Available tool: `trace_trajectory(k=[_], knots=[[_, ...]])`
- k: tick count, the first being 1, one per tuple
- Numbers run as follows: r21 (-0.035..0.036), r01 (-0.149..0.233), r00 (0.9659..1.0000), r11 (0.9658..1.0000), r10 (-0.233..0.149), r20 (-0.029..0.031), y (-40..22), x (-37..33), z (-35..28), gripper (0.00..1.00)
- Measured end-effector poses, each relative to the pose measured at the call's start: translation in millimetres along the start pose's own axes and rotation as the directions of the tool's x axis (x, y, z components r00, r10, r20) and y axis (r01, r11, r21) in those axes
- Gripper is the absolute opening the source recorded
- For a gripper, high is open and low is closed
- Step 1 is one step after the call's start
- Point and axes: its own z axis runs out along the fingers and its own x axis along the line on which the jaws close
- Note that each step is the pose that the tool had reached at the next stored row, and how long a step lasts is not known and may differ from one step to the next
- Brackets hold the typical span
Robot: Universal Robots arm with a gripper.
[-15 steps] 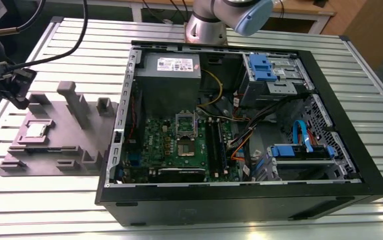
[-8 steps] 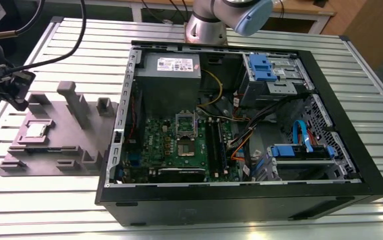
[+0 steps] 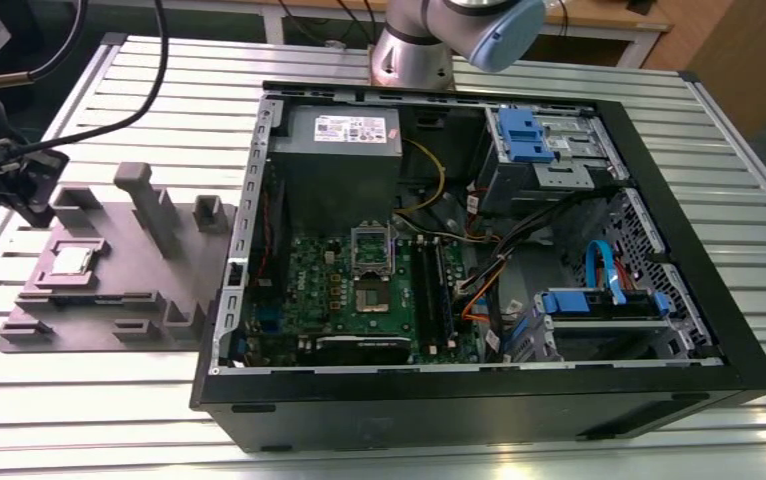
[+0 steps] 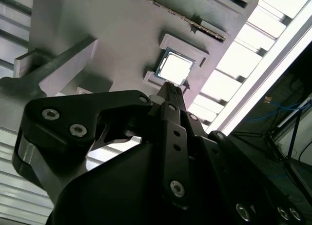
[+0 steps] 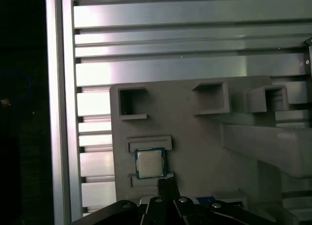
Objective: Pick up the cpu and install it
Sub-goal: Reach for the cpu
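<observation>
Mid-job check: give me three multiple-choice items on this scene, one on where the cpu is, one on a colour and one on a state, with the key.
1. Where is the cpu?
A: in a recess of the tray
B: in the socket
C: on the bare table

2. What colour are the drive brackets in the case?
A: red
B: blue
C: yellow

3. The case's side is:
A: open
B: closed by a panel
C: covered with a cloth

Key:
1 A: both wrist views show it framed by the tray's grey ledges.
2 B: they are blue in the exterior view.
3 A: the board lies exposed.
</observation>
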Motion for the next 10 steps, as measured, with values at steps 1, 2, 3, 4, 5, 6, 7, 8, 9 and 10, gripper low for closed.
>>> trace_trajectory(k=[1, 2, 3, 4, 5, 6, 7, 8, 9, 10], knots=[[0.0000, 0.000, 1.0000, 1.0000, 0.000, 0.0000, -0.2, 0.5, 1.2, 0.10], [0.0001, 0.000, 1.0000, 1.0000, 0.000, -0.0001, -0.4, 1.3, 2.7, 0.10], [0.0000, 0.000, 1.0000, 1.0000, 0.000, 0.0000, -0.7, 2.0, 4.0, 0.10], [-0.0001, 0.000, 1.0000, 1.0000, 0.000, 0.0001, -1.0, 2.6, 5.5, 0.10], [-0.0001, 0.000, 1.0000, 1.0000, 0.000, 0.0001, -1.2, 3.2, 6.8, 0.10], [-0.0001, 0.000, 1.0000, 1.0000, 0.000, 0.0000, -1.5, 3.6, 8.1, 0.10], [0.0000, 0.000, 1.0000, 1.0000, 0.000, 0.0000, -1.8, 4.0, 9.4, 0.10], [0.0000, 0.000, 1.0000, 1.0000, 0.000, 0.0000, -2.0, 4.3, 10.9, 0.10], [0.0000, 0.000, 1.0000, 1.0000, 0.000, 0.0000, -2.2, 4.6, 12.0, 0.10], [0.0000, 0.000, 1.0000, 1.0000, 0.000, 0.0000, -2.3, 4.9, 12.4, 0.10]])
